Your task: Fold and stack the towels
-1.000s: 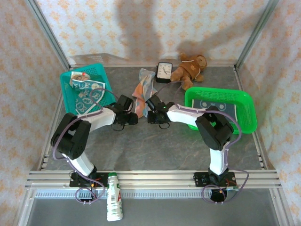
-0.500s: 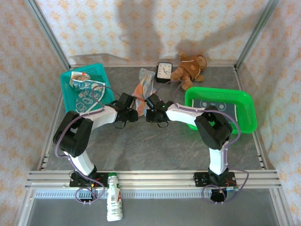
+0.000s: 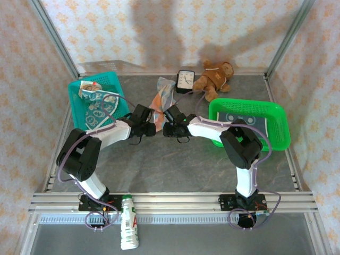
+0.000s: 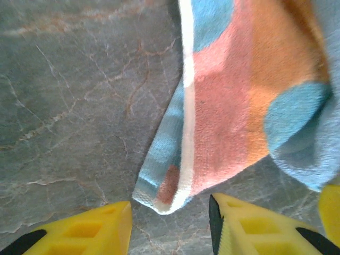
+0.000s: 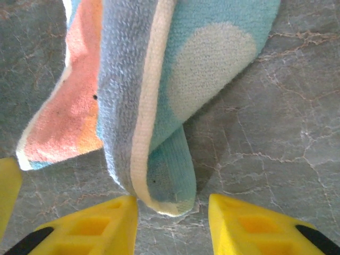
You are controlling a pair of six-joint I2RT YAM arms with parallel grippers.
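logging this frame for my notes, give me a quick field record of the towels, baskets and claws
centre towel: orange-and-blue towel, crumpled on table
left claw: open, at towel's near corner
right claw: open, at towel's folded edge
teal basket: holds crumpled patterned towels
green basket: holds a flat dark towel
other items: teddy bear, clock, bottle

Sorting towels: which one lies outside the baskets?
The orange-and-blue towel, crumpled on the table; the others sit in the teal basket and green basket.
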